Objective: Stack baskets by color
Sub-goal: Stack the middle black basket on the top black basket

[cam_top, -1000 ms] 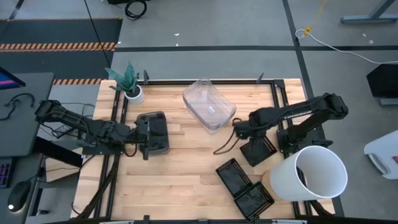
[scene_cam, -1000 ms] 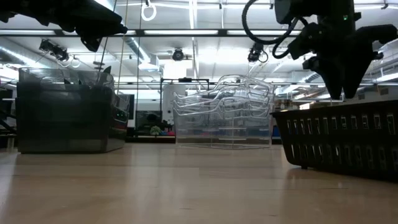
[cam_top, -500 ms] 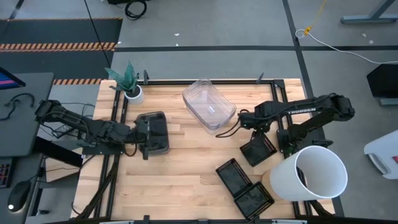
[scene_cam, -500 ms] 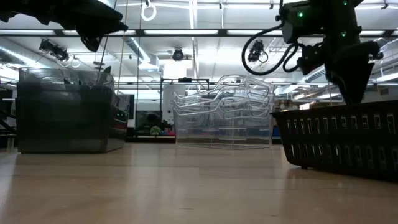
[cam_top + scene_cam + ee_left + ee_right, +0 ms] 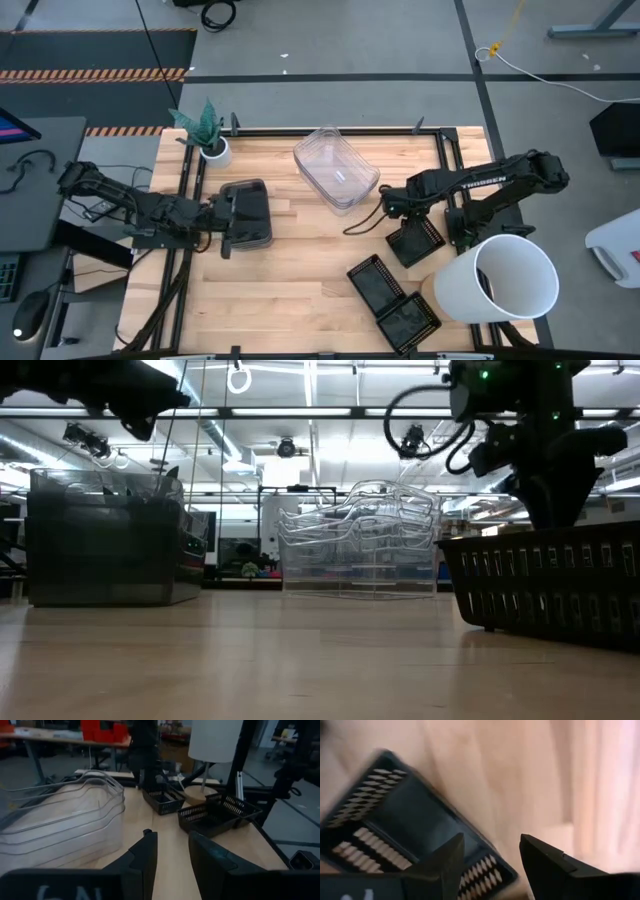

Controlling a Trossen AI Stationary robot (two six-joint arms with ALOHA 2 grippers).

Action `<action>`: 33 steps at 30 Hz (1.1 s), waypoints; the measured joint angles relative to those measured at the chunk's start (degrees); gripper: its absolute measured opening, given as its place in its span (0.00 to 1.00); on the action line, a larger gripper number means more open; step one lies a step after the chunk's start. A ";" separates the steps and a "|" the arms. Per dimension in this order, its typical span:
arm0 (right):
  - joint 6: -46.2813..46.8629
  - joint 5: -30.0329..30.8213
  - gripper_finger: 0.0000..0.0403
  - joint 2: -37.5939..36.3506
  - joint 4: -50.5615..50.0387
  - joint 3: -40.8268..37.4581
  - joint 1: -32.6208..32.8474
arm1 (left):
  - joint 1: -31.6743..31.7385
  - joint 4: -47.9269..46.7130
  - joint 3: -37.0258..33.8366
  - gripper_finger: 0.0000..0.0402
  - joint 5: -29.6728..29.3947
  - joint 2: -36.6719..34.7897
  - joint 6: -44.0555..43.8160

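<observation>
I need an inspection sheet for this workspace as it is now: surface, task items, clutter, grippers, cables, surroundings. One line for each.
Surface: light wooden table top in a black frame.
Job's things: stack of large clear plastic baskets at the far middle; stack of smoky grey translucent baskets on the left; three small black mesh baskets, one alone, two side by side near the front edge.
Clutter: large white-shaded lamp at the right front; small white plant pot at the far left.
Grippers: left gripper mostly closed, at the grey stack; right gripper open, above the lone mesh basket.
Cables: black cable loop under the right arm.
Surroundings: grey floor with hazard tape.
</observation>
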 joint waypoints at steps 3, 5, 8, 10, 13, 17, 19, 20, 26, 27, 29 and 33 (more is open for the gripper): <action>0.23 -1.28 0.49 0.63 3.54 0.00 3.48 | -0.89 1.91 -4.09 0.30 -0.78 -4.26 0.85; 0.78 -1.29 0.49 1.32 5.79 0.31 5.46 | -1.22 2.40 -6.40 0.30 -1.25 -7.05 0.77; 1.56 -0.53 0.49 3.18 7.58 2.39 8.31 | -1.25 2.09 -8.94 0.30 -2.18 -10.97 -0.29; 1.63 0.88 0.49 4.88 7.34 4.58 10.26 | -1.23 1.98 -10.54 0.30 -2.29 -13.33 -0.49; 1.32 1.52 0.49 7.50 7.08 8.55 13.06 | -1.23 0.88 -12.09 0.30 -2.30 -16.89 -1.17; 0.40 1.70 0.49 10.66 7.69 13.75 17.40 | -1.30 -1.46 -12.77 0.30 -2.31 -20.86 -1.82; 0.25 1.70 0.49 12.73 7.95 16.21 19.58 | -1.30 -2.48 -13.56 0.30 -2.31 -22.62 -1.95; 0.20 1.70 0.49 13.94 7.90 17.51 20.65 | -1.30 -2.50 -13.99 0.30 -2.31 -23.36 -1.93; -1.98 2.32 0.49 22.40 8.53 24.07 24.07 | -1.26 -2.74 -16.55 0.30 -2.29 -26.90 -1.99; -2.72 2.66 0.49 23.73 8.48 24.95 24.29 | -1.25 -2.73 -16.83 0.30 -2.31 -27.45 -1.99; -4.20 3.50 0.49 26.12 8.34 27.01 24.48 | -1.25 -3.10 -17.08 0.30 -2.31 -28.38 -1.96; -7.04 3.69 0.49 29.38 8.00 30.45 24.38 | -1.27 -3.65 -17.11 0.30 -2.29 -30.65 -0.97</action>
